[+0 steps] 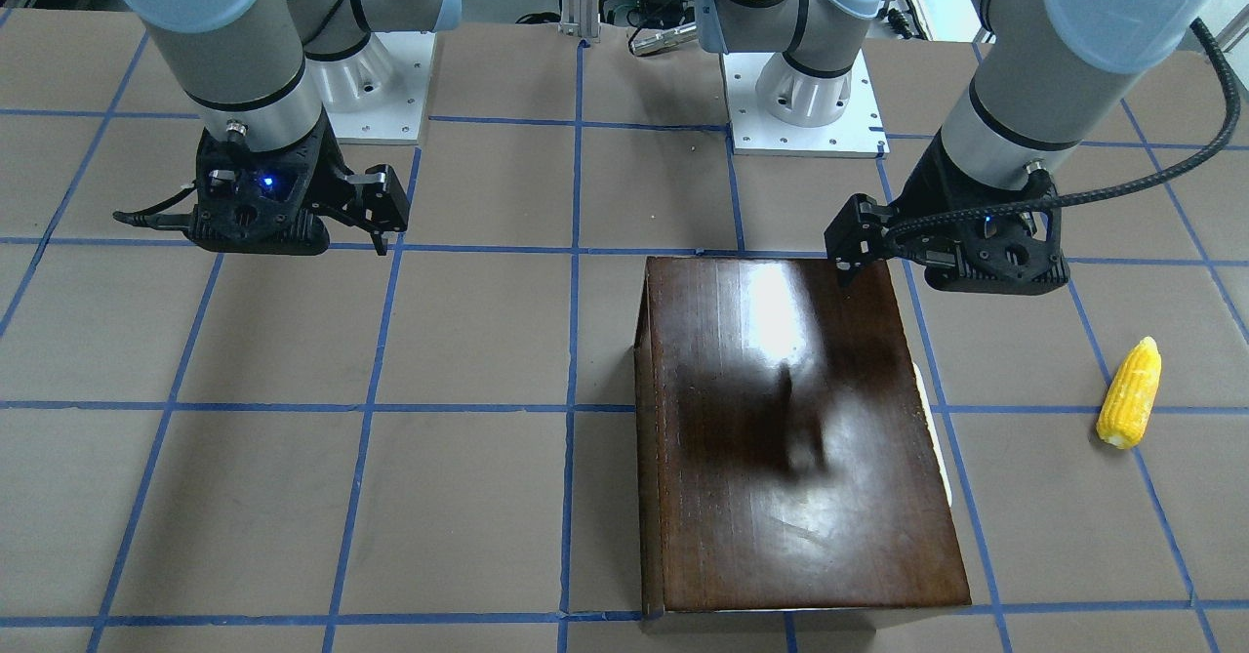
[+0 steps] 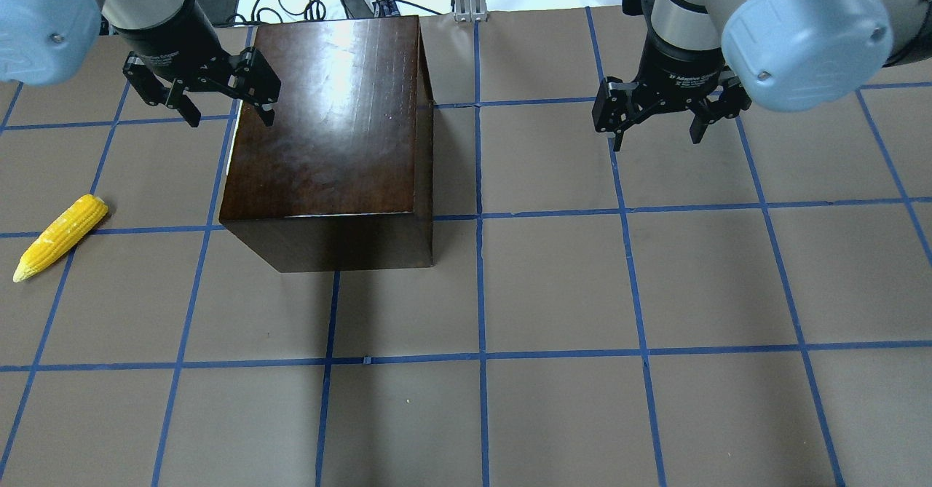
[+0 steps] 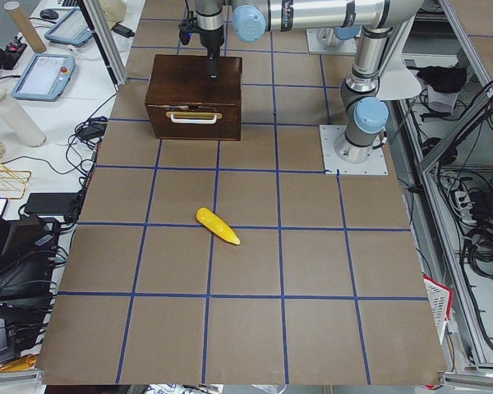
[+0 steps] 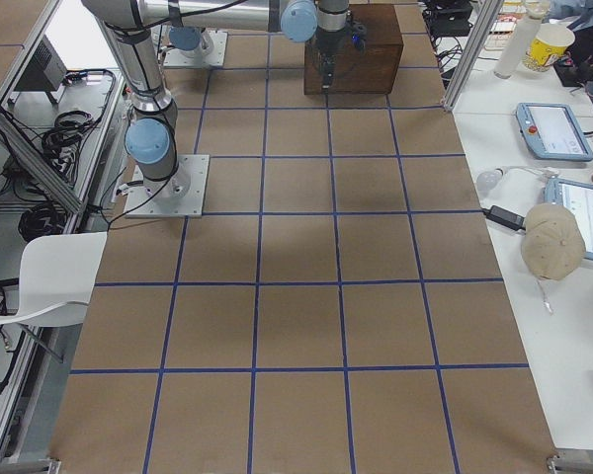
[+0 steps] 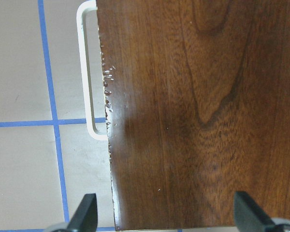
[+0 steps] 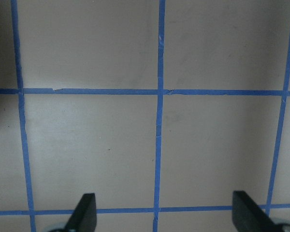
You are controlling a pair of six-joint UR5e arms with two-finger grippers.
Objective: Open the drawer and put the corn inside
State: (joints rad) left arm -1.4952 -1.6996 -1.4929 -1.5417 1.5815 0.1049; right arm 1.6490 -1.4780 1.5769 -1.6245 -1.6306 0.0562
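The glossy dark-brown box (image 2: 328,130) stands on the table with its drawer (image 3: 194,120) shut. The whitish handle (image 5: 84,72) runs along the box's side that faces the corn. My left gripper (image 2: 218,101) hangs open above the box's handle-side edge near a corner. In the left wrist view, one of its fingertips (image 5: 84,215) is over the table and the other over the lid. The yellow corn (image 2: 60,236) lies on the table well out from the handle side, and it also shows in the front-facing view (image 1: 1130,394). My right gripper (image 2: 659,127) hangs open over bare table, far from the box.
Both arm bases (image 1: 805,87) stand at the table's robot edge. Blue tape lines grid the brown table (image 2: 553,290). A bench with tablets (image 4: 551,130), cables and a cup runs along the table's side opposite the arm bases. A white chair (image 4: 49,276) stands off the table.
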